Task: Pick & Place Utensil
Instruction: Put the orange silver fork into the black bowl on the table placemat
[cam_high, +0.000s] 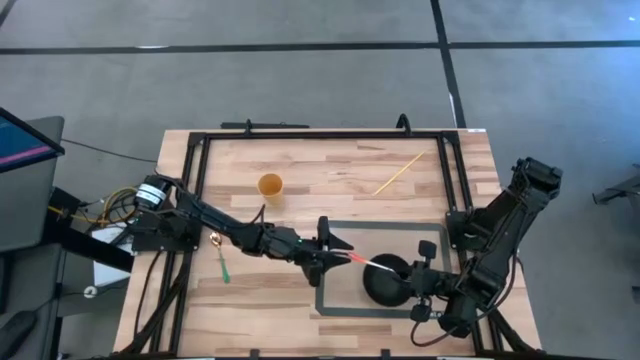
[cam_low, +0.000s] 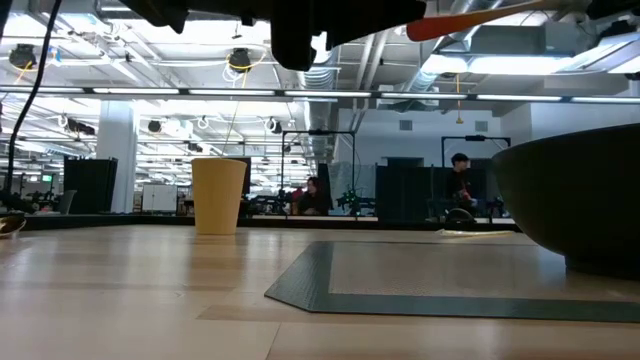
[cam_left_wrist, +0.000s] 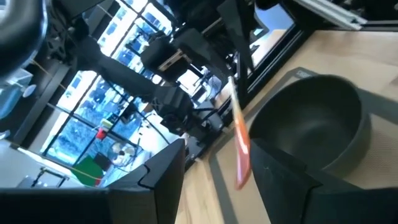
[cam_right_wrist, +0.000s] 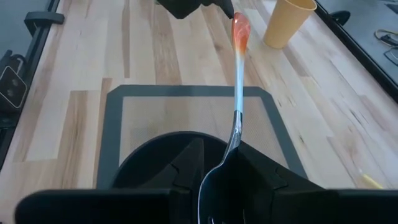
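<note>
Orange-handled fork (cam_right_wrist: 238, 81) is held by the right gripper (cam_right_wrist: 225, 167) above the bowl (cam_high: 386, 283); the left gripper (cam_high: 335, 253), at nine o'clock, stands part open. Fork may slip and miss the bowl.

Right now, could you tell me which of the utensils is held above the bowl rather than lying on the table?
The orange-handled fork: the right gripper holds it over the bowl; the green utensil and stick lie flat.
</note>
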